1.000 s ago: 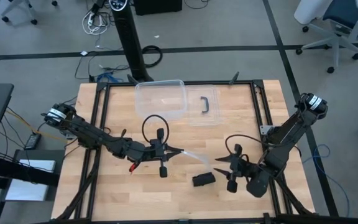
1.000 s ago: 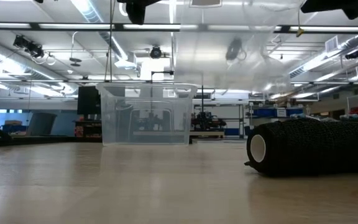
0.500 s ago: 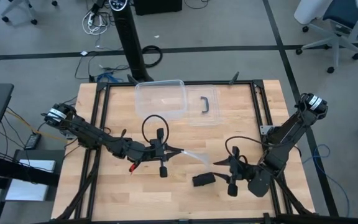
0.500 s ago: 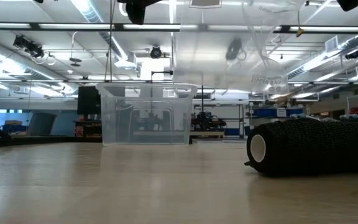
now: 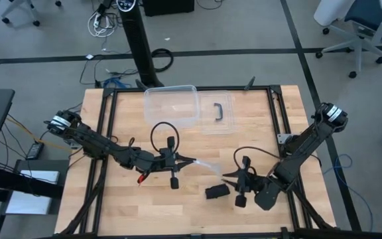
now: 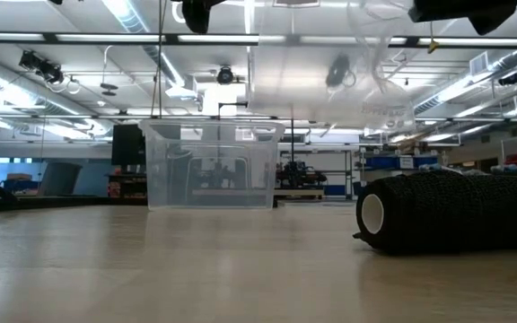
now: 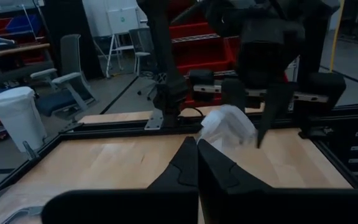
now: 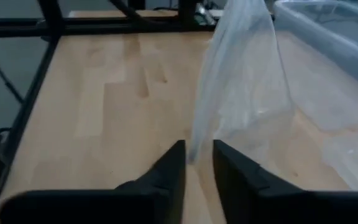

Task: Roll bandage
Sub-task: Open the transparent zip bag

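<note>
The bandage (image 5: 216,192) is a black roll lying on its side on the wood, near the table's front; the low view shows it large at the right (image 6: 451,211). A clear plastic bag (image 5: 207,165) hangs in the air between my two grippers. My left gripper (image 5: 192,161) is shut on the bag's left end. My right gripper (image 5: 225,176) stands just right of the bag and above the roll. Its fingers (image 8: 178,163) are a narrow gap apart, with the bag's lower edge (image 8: 194,149) between them. My left gripper pinches the bag's crumpled end (image 7: 209,138) between its two shut fingers, coming level from the table's left. The bag (image 6: 330,81) hangs clear of the table, stretching away from the fingertips toward the right arm. Whether my right gripper touches the bag I cannot tell.
A clear plastic box (image 5: 171,104) stands at the table's far side, with its lid and black handle (image 5: 219,113) lying flat beside it on the right. A black frame (image 5: 270,89) rims the table. Bare wood lies left of the roll.
My right gripper has moved toward the table's left, up to the bag's free end, and its fingers have drawn closer together around it. The bag's right end has shifted a little. The roll has stayed in place.
</note>
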`<action>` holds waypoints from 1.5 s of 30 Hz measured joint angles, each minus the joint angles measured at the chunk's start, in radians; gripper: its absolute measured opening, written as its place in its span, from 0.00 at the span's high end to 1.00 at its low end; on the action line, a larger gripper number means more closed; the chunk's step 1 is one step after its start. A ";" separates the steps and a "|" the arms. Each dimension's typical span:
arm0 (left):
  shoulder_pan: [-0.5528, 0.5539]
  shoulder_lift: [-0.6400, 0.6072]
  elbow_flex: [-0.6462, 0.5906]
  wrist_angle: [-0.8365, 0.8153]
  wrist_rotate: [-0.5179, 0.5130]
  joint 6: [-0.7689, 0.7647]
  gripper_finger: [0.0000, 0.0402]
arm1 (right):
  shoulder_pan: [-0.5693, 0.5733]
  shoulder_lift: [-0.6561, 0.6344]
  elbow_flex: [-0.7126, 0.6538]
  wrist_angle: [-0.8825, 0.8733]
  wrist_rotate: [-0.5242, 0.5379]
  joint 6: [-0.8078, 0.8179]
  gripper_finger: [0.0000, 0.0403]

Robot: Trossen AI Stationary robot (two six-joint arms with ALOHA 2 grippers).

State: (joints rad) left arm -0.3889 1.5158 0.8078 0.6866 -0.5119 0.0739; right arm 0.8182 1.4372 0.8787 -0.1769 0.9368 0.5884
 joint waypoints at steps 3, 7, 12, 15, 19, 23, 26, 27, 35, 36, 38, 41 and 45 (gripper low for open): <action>-0.004 0.000 0.000 -0.009 0.000 -0.002 1.00 | -0.001 -0.007 0.000 -0.003 0.023 -0.037 0.96; -0.007 0.000 0.000 -0.053 0.000 -0.027 1.00 | 0.000 -0.036 0.028 -0.031 0.067 -0.076 0.99; -0.014 0.001 0.000 -0.166 0.000 -0.090 1.00 | 0.024 -0.067 0.139 -0.231 0.100 -0.083 0.99; -0.028 0.001 0.000 -0.206 0.002 -0.109 1.00 | 0.041 -0.073 0.199 -0.377 0.111 -0.033 1.00; -0.051 0.002 0.000 -0.235 0.000 -0.107 1.00 | 0.043 -0.076 0.224 -0.496 0.088 0.056 0.99; -0.066 0.002 -0.001 -0.255 -0.014 -0.104 1.00 | 0.029 -0.075 0.224 -0.599 0.021 0.183 0.95; -0.072 0.002 -0.001 -0.281 -0.033 -0.105 1.00 | 0.030 -0.075 0.224 -0.652 0.009 0.252 0.90; -0.072 0.002 -0.001 -0.278 -0.042 -0.105 1.00 | 0.030 -0.075 0.224 -0.651 0.002 0.253 0.89; -0.066 0.002 -0.001 -0.270 -0.051 -0.147 0.98 | 0.033 -0.075 0.224 -0.640 -0.025 0.219 0.97; -0.063 0.002 -0.001 -0.282 -0.029 -0.167 0.96 | 0.033 -0.075 0.224 -0.640 -0.025 0.221 0.99; -0.060 0.002 -0.001 -0.310 -0.008 -0.223 0.92 | 0.027 -0.071 0.220 -0.638 -0.030 0.239 0.99; -0.060 0.004 -0.001 -0.366 -0.007 -0.290 0.86 | -0.012 -0.061 0.167 -0.626 -0.054 0.301 0.93; -0.059 0.031 -0.028 -0.325 -0.042 -0.291 0.80 | -0.124 -0.057 0.018 -0.542 -0.181 0.335 0.85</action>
State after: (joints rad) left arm -0.4477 1.5471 0.7793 0.3615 -0.5541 -0.2172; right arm 0.6937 1.3806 0.8967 -0.7192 0.7562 0.9239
